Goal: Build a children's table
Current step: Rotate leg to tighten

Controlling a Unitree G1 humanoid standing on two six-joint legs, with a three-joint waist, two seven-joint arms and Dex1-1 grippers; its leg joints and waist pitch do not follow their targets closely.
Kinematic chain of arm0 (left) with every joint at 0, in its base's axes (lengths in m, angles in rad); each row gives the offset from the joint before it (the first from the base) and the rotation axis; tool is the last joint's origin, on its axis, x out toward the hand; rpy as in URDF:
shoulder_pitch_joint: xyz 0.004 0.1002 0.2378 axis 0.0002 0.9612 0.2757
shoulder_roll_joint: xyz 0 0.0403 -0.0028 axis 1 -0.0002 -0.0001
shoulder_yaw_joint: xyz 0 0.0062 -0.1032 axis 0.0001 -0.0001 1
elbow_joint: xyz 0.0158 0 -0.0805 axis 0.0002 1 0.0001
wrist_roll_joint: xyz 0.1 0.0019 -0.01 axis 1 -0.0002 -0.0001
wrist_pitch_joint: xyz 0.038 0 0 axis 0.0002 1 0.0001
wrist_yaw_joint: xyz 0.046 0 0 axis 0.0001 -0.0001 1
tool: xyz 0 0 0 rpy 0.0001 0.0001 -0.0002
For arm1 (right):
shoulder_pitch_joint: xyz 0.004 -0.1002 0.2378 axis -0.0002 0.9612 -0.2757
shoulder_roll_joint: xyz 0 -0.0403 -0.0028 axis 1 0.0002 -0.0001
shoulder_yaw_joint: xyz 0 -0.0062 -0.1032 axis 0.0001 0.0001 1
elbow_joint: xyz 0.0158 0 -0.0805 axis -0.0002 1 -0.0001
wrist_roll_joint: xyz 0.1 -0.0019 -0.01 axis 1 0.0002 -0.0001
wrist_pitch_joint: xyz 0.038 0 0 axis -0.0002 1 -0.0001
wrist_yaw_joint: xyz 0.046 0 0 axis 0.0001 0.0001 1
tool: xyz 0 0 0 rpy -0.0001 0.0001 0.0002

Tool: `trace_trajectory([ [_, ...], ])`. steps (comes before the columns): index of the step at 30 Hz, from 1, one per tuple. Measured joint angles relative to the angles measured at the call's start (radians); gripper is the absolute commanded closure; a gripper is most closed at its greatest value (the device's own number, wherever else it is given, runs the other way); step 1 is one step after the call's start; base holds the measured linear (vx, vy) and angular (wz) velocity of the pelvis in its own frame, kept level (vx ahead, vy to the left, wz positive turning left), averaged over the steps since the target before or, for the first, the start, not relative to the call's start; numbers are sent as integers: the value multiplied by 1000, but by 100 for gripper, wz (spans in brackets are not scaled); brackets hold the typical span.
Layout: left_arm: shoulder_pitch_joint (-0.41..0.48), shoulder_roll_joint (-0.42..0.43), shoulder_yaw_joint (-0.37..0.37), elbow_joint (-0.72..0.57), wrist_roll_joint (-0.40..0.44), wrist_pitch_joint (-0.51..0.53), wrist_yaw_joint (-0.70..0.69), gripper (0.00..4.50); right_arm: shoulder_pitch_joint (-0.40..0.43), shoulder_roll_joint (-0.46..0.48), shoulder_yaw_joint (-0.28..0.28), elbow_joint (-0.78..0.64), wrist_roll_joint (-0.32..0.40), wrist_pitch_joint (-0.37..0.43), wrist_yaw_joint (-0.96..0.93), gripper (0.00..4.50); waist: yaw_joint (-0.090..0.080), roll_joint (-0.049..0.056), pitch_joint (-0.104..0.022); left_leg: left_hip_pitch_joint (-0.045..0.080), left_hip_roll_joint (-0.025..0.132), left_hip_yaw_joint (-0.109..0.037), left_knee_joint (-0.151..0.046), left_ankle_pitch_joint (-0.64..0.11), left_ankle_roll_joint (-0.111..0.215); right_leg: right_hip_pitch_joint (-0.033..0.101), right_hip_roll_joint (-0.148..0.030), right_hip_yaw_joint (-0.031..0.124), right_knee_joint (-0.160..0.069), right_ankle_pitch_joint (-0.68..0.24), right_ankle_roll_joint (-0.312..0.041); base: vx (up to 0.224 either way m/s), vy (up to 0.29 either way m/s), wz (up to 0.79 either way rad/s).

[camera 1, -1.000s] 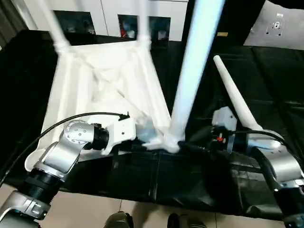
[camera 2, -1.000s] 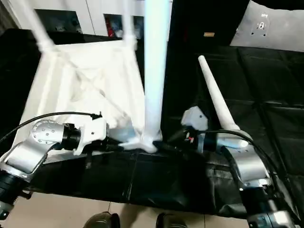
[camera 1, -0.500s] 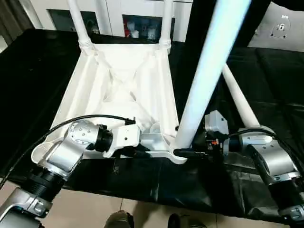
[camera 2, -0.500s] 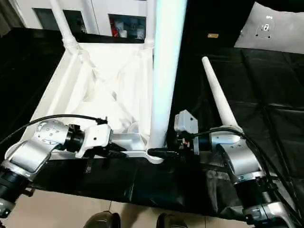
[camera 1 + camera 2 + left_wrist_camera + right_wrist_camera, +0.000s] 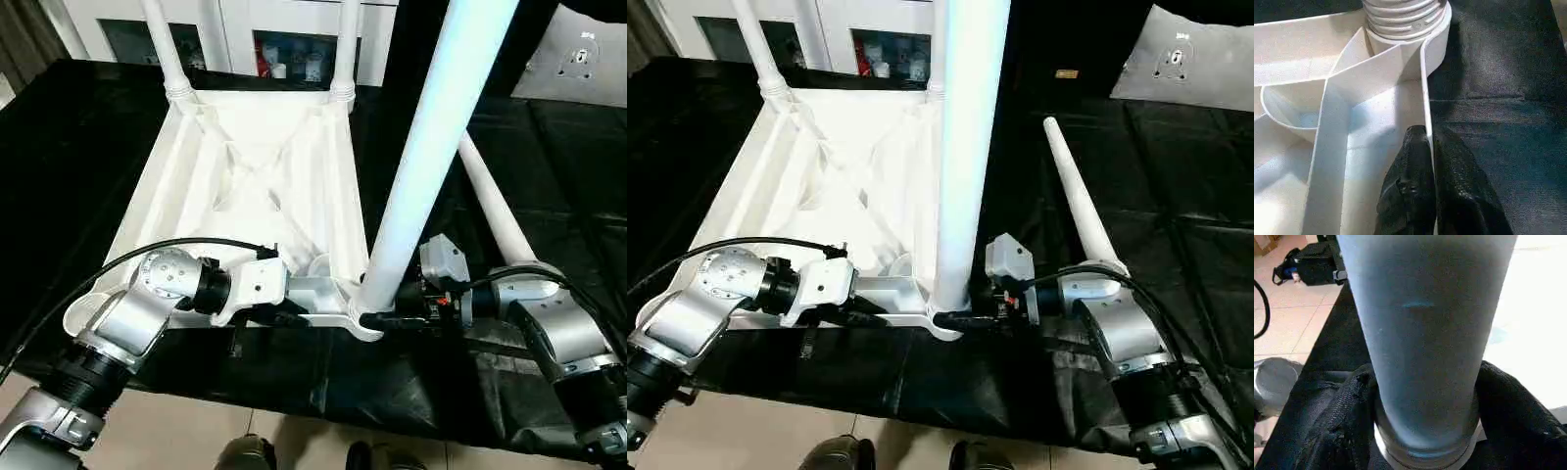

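The white tabletop [image 5: 147,186] lies ribbed side up on the black cloth. Upright legs stand in its two far corner sockets [image 5: 162,39] [image 5: 345,39]. A third leg [image 5: 431,137] rises from the near right corner socket. My right gripper [image 5: 377,315] is shut on this leg's base [image 5: 1425,308], one black finger [image 5: 1347,411] pressed to each side. At the near edge, my left gripper [image 5: 1427,134] is shut on the tabletop's thin rim wall [image 5: 1425,73], just left of that socket. One more leg [image 5: 1073,196] lies loose on the cloth to the right.
A white cabinet with glass doors [image 5: 294,44] stands behind the table. A pale board [image 5: 588,59] lies at the back right. The cloth's near edge [image 5: 323,392] drops to a tiled floor, where dark shoes [image 5: 245,455] show. Black cables loop from both wrists.
My right gripper's fingers have closed in on the base of the near right leg. The head view has shifted and steadied. The left grip on the rim is unchanged.
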Motion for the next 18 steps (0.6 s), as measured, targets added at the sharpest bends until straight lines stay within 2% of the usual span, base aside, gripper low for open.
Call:
trace_trajectory([
  [4,22,-21,20,-23,-5,57,32,450,37,33,-23,-27,13,36,-58,186,-2,3,-2,0,0,0,0,0,0,2,0,0,0,0,0,0,0,0],
  [7,22,-47,35,-29,13,125,104,450,43,81,-42,-35,-8,79,-173,186,-9,4,-2,3,1,1,1,2,-3,5,0,0,0,4,-2,0,0,0],
  [11,23,-182,82,-34,82,270,324,450,58,276,-143,-40,-73,159,-559,186,-49,3,-3,7,3,3,0,6,-11,6,1,0,-3,6,4,-25,0,-4],
  [12,21,-208,80,-37,87,294,361,450,58,300,-154,-43,-80,172,-625,187,-55,3,-3,8,3,4,0,7,-12,6,1,0,-3,7,4,0,0,0],
  [15,20,-318,90,-46,109,391,489,450,47,397,-199,-48,-115,209,-830,187,-59,2,-3,10,3,4,-1,7,-13,7,1,0,-3,7,5,0,0,0],
  [18,14,-366,92,-53,117,444,560,450,30,449,-216,-52,-134,237,-941,187,-56,3,-3,11,3,4,-3,8,-12,7,1,0,-3,7,6,0,0,0],
])
